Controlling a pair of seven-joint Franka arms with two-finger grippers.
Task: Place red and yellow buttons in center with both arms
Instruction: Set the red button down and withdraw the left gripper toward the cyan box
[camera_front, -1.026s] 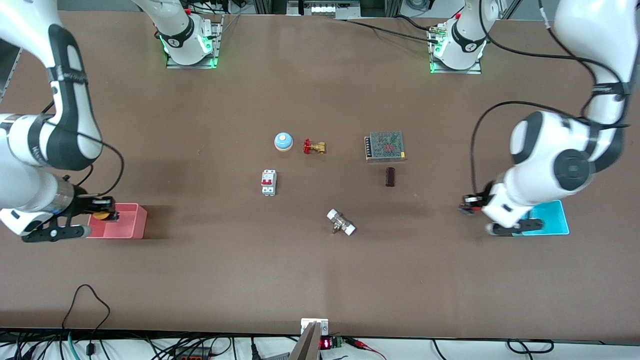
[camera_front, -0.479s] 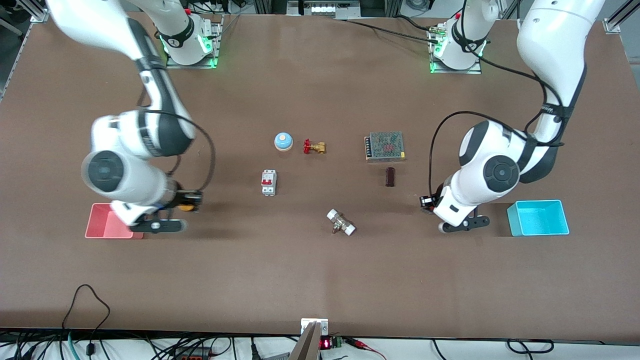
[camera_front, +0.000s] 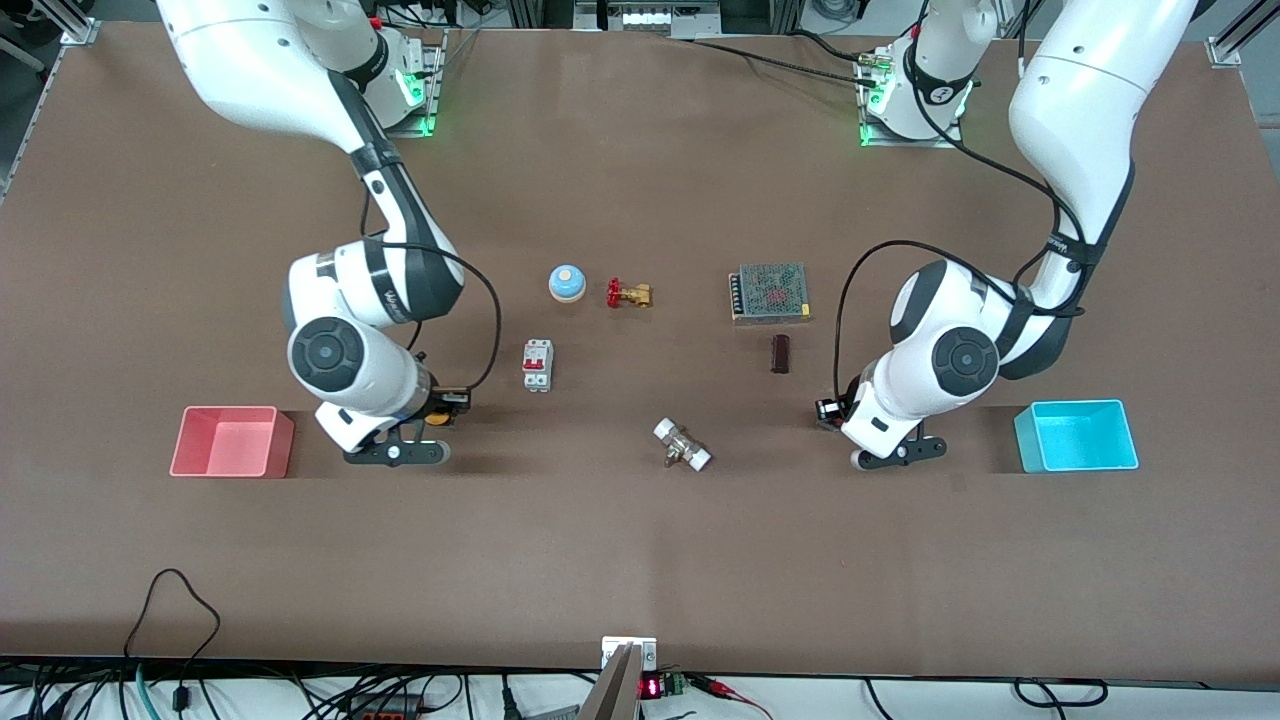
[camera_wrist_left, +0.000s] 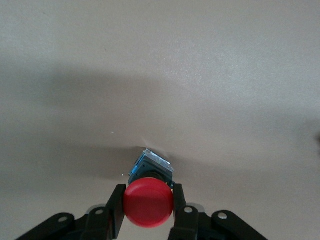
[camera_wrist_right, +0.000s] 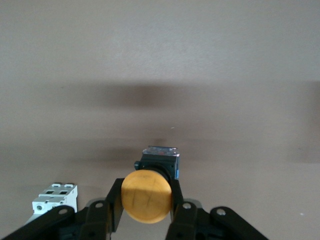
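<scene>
My right gripper (camera_front: 447, 406) is shut on the yellow button (camera_front: 435, 418); it is up over the brown tabletop (camera_front: 600, 520) between the pink bin and the white breaker. In the right wrist view the orange-yellow cap (camera_wrist_right: 147, 196) sits between the fingers, black body pointing at the table. My left gripper (camera_front: 828, 411) is shut on the red button and is up over the tabletop between the dark block and the cyan bin. The red cap (camera_wrist_left: 148, 203) shows clamped between the fingers in the left wrist view. The button is barely seen in the front view.
Around the middle lie a blue-and-white bell (camera_front: 566, 283), a brass valve with a red handle (camera_front: 628, 294), a white breaker (camera_front: 537, 365), a mesh-topped power supply (camera_front: 769, 293), a dark block (camera_front: 780, 353) and a metal fitting (camera_front: 682, 445). The pink bin (camera_front: 232, 441) and cyan bin (camera_front: 1076, 436) stand at the table's ends.
Both arms have swung from over their bins toward the table's middle, each carrying its button. The right gripper left the pink bin; the left gripper left the cyan bin.
</scene>
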